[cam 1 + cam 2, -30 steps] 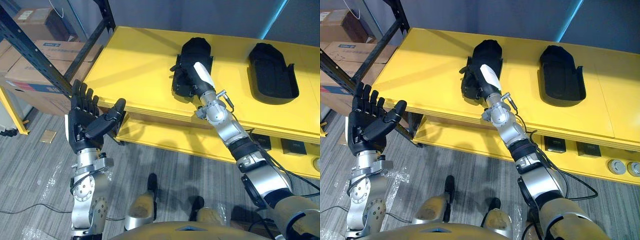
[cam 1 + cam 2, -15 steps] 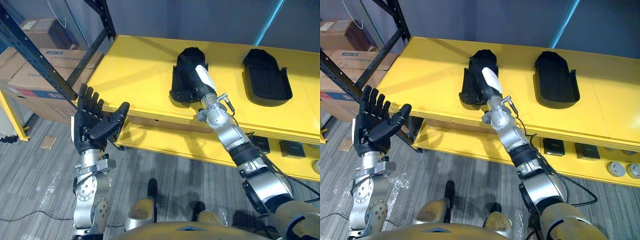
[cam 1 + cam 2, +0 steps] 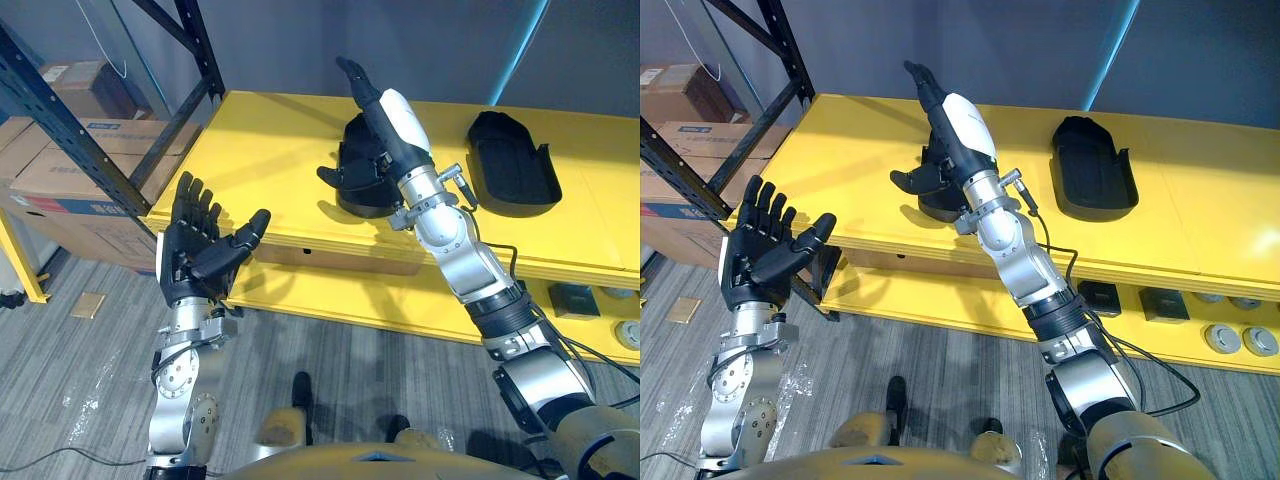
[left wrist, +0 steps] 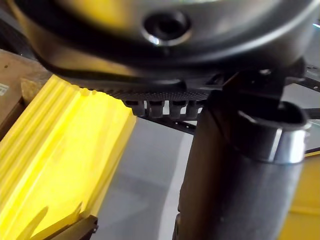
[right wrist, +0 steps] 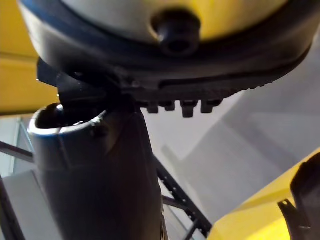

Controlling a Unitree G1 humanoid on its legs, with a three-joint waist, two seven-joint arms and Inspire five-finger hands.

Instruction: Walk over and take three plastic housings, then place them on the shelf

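My left hand point(image 3: 195, 255), lower left, and right hand point(image 3: 392, 125), centre above a black housing point(image 3: 365, 195), are both released. It looks light, rigid, slick; I'd pinch its side wall.

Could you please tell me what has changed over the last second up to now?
The right hand has let go of the left plastic housing and risen above it, fingers now straight and open; that housing lies on the yellow shelf. The left hand stays raised and open, holding nothing, and the second housing lies where it was. The camera itself has shifted a little.
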